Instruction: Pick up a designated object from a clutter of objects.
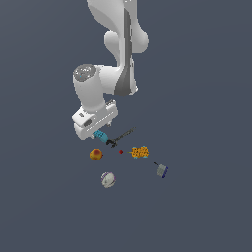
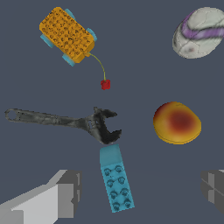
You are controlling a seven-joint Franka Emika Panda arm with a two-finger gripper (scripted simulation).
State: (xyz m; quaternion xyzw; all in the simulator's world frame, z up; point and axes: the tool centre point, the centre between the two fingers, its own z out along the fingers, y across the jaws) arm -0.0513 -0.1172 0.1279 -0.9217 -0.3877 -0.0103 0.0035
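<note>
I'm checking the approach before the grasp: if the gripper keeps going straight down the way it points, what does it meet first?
Most likely the cyan-blue block, which lies between the open fingers of the gripper. The black wrench sits just past the block's end. Depth is hard to judge.

The cyan-blue studded brick lies flat, studs up, one end touching the head of the black wrench, amid the clutter: an orange-red ball, a white-purple ball, an orange-yellow studded block and a grey-blue piece.
</note>
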